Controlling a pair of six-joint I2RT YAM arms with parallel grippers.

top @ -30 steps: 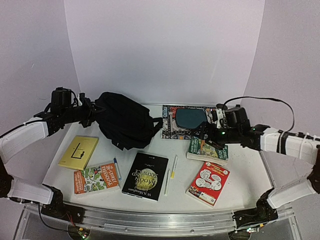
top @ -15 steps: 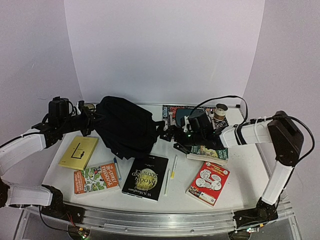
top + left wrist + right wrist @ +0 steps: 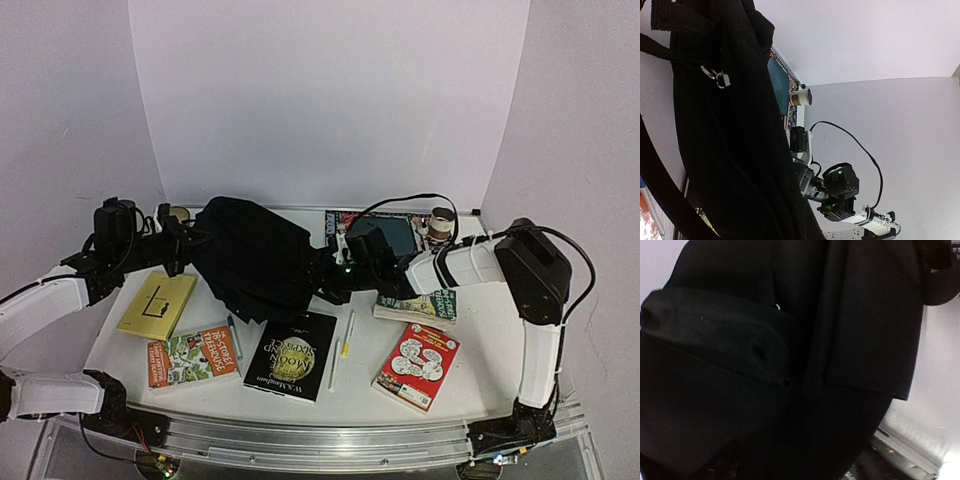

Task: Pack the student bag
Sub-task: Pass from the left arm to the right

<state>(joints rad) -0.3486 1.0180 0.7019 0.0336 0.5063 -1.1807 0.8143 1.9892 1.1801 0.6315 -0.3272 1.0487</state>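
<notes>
The backpack (image 3: 255, 255) lies toward the rear of the worktop (image 3: 488, 335), left of centre at about 11 o'clock, with its fabric bunched upward.

The left end effector (image 3: 185, 245) is closed on the backpack's 9 o'clock edge. The left forearm reaches in from the worktop's 8 o'clock side toward 2 o'clock, with the wrist roughly level.

The right end effector (image 3: 328, 272) meets the backpack's 4 o'clock edge. Black fabric fills the right wrist view, so its jaw state cannot be determined. The right arm rises from its base to a high elbow at 3 o'clock. Its forearm then runs toward 9 o'clock above a green book (image 3: 418, 305).

A black book (image 3: 291, 352) lies at the backpack's 6 o'clock, and a yellow book (image 3: 158, 304) at its 8 o'clock.
</notes>
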